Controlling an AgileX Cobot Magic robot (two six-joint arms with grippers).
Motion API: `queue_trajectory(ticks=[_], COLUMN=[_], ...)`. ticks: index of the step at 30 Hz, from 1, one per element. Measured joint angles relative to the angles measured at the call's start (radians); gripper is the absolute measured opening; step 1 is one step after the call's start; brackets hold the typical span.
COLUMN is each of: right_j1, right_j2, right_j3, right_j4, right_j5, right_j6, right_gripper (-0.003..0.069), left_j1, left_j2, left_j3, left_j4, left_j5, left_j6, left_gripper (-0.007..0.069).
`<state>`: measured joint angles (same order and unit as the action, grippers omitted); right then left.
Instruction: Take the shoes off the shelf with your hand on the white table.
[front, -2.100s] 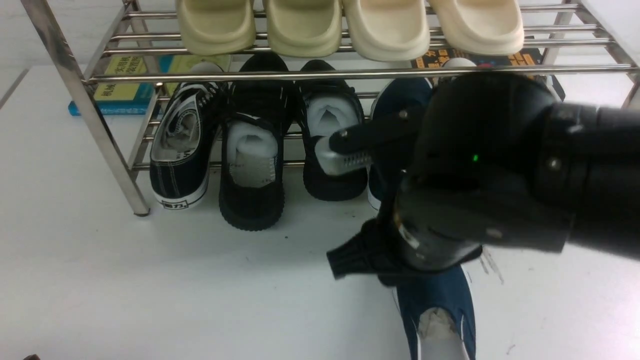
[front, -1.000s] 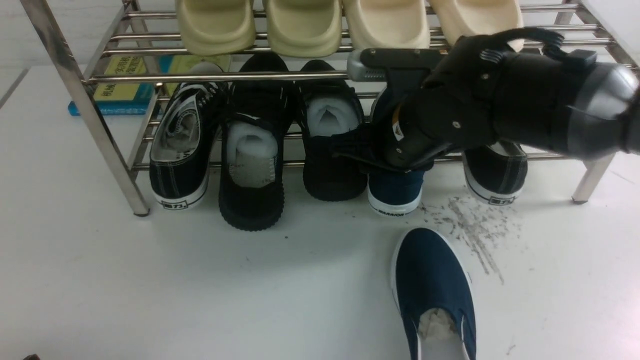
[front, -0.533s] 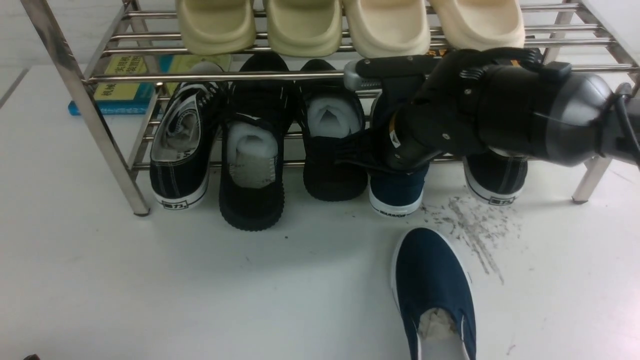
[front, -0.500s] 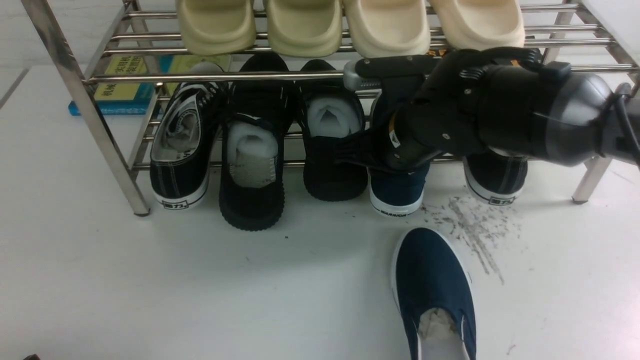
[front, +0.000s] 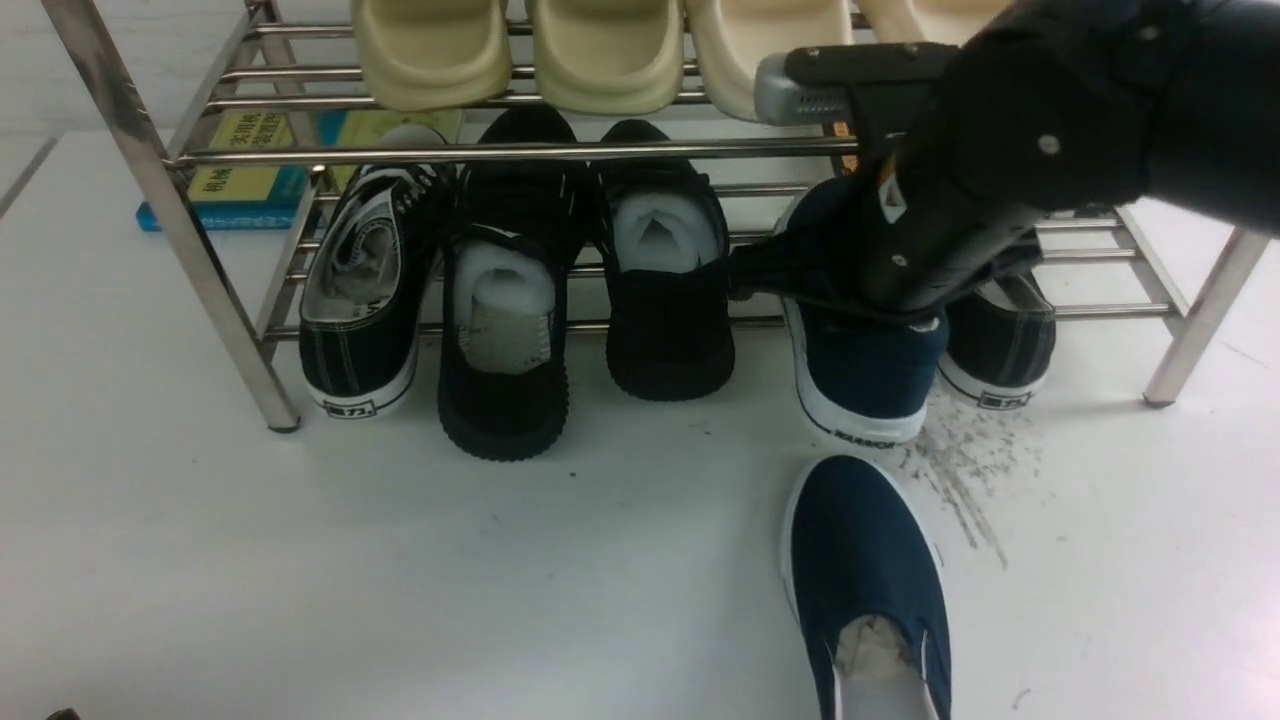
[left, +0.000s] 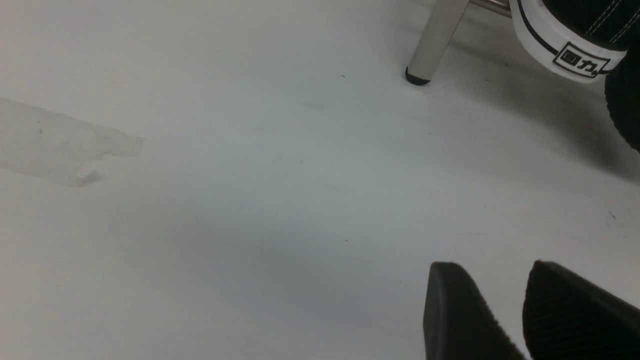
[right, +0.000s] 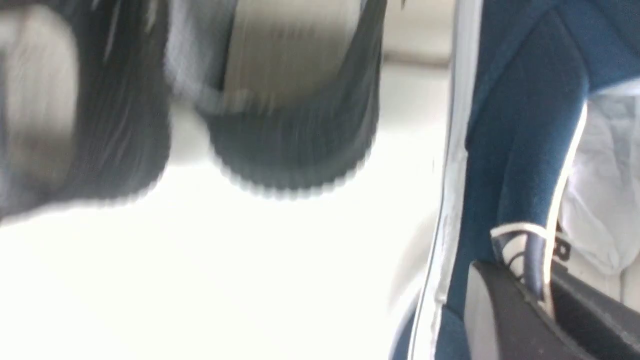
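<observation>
Gripper, R arm: I have it closed on the side wall of navy slip-on no. 2, one finger outside the upper, the other inside the collar; R wrist cam shows white collar trim pinched betw. the two. Grip at the opening's edge makes sense to me: thin fabric there, and the mouth lets a finger in past the crumpled paper. Shoe is at the rack, heel toward my cam, askew, arm partly hiding it. Can't tell if its weight is fully off the lower bars. Mate, slip-on no. 1, lies on the white table in front, toe toward rack, opening nearest me; presumably the one already delivered. So approx. half done, w/ no. 2 to come out and go beside it. In the way: black lace-up just beside no. 2 on the R; all-black shoe on its L; cream clogs on the tier above, close to the gripper body. Mate sits directly ahead of the heel, so a straight pull could bump it; I'd lift slightly, clear the bars, then set down alongside. One-sided hold, so shoe may swing or twist. L gripper: fingers apart, nothing betw. them, over table.
</observation>
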<state>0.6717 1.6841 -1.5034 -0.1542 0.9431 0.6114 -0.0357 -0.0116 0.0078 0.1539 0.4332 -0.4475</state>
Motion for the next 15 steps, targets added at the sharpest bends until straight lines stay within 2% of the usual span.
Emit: queue_trajectory(ticks=[3,8,11,15], right_j1=[0.05,0.161,0.314,0.442], right_j2=[-0.027,-0.052,-0.099,-0.131], right_j3=[0.0,0.007,0.009,0.009], right_j4=[0.027,0.009,-0.065,-0.121], right_j5=[0.106,0.207,0.269,0.298], right_j6=[-0.043,-0.029,0.075,0.178], right_gripper=[0.0046,0.0046,0.0046,0.0046], left_j1=[0.0,0.0,0.0,0.0], left_j2=[0.0,0.0,0.0,0.0], left_j3=[0.0,0.0,0.0,0.0], left_j4=[0.0,0.0,0.0,0.0], left_j5=[0.0,0.0,0.0,0.0], left_j6=[0.0,0.0,0.0,0.0], left_gripper=[0.0239,0.0239,0.0239,0.0239])
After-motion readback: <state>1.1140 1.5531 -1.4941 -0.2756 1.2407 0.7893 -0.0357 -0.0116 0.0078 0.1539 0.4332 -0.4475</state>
